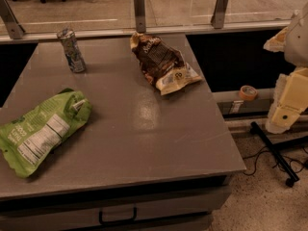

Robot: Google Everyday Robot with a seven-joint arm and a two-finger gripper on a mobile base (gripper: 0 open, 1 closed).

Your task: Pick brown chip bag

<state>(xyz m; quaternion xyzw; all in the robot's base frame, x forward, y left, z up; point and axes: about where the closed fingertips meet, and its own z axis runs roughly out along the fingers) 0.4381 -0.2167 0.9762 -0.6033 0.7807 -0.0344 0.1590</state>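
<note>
Camera view: the brown chip bag (163, 64) lies crumpled on the worktop (144, 143), at its far right, with the cream end toward the right edge. A can (72, 51) stands at the far left, and a green bag (41, 131) lies at the near left. The gripper (287, 105) hangs off the right side, well apart from the brown chip bag; it is wide open.

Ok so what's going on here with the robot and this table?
Nothing is being handled yet. The robot's tool hangs to the right of the table, touching nothing. The brown chip bag lies untouched near the back edge, with a can at back left and a green bag at front left.
</note>
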